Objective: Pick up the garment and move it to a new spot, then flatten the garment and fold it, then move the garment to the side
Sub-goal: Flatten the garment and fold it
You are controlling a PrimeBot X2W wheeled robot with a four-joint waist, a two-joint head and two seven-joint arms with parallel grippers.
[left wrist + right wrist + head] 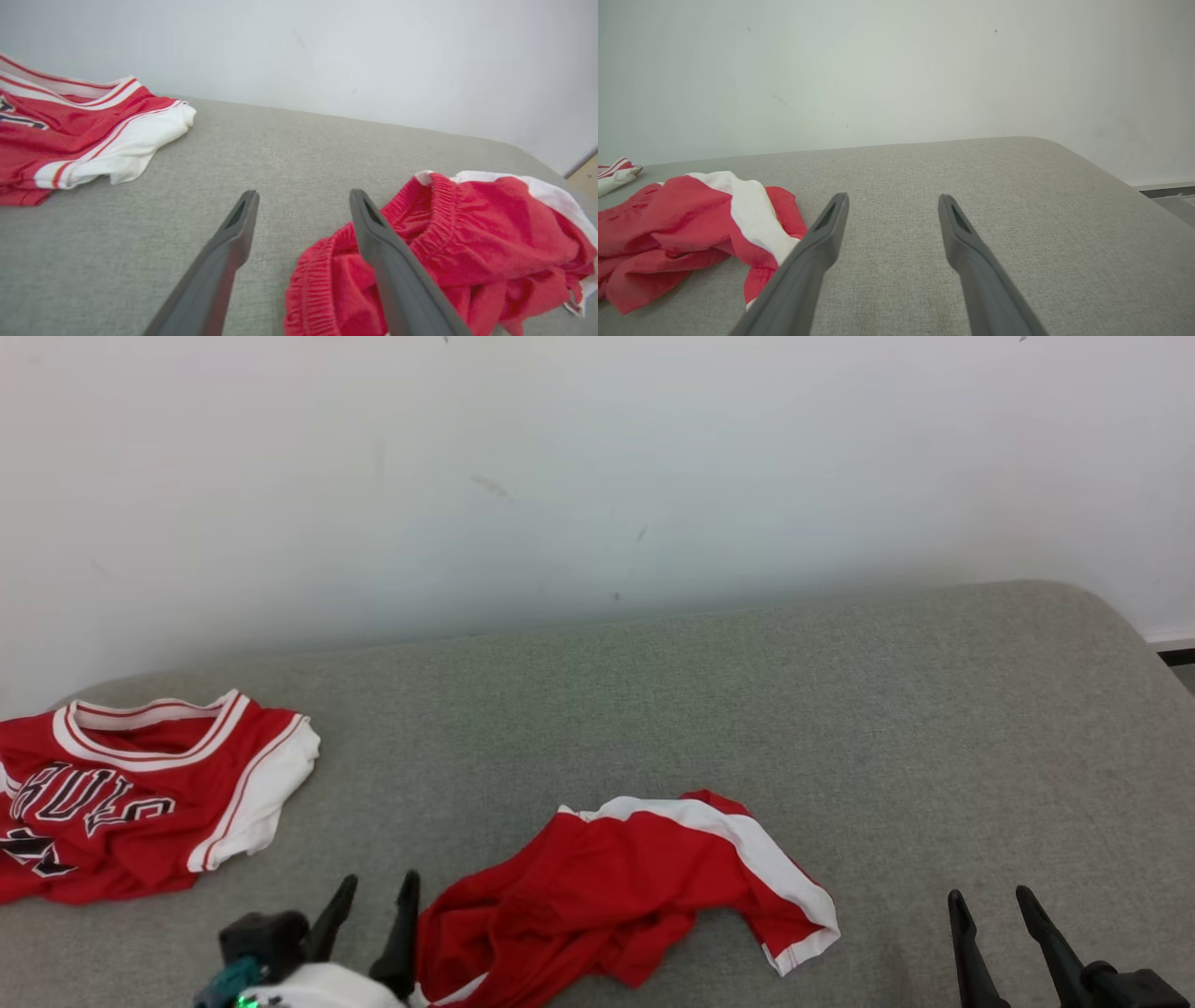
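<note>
**Red shorts crumpled at the near edge, both end effectors spread**

The red shorts [607, 887] with a white side stripe lie bunched on the grey fabric surface [747, 709], low in the middle of the head view, with the elastic waistband turned toward the left arm. The left end effector [380, 879] sits just beside that waistband, its fingers [233, 242] spread and holding nothing. In the left wrist view one finger crosses in front of the gathered hem; whether it touches the cloth cannot be told. The right end effector [988, 893] is well apart to the right, fingers likewise spread over bare fabric. A red jersey [140, 793] with white trim lies at the far left, near the pale wall [560, 476].
</note>
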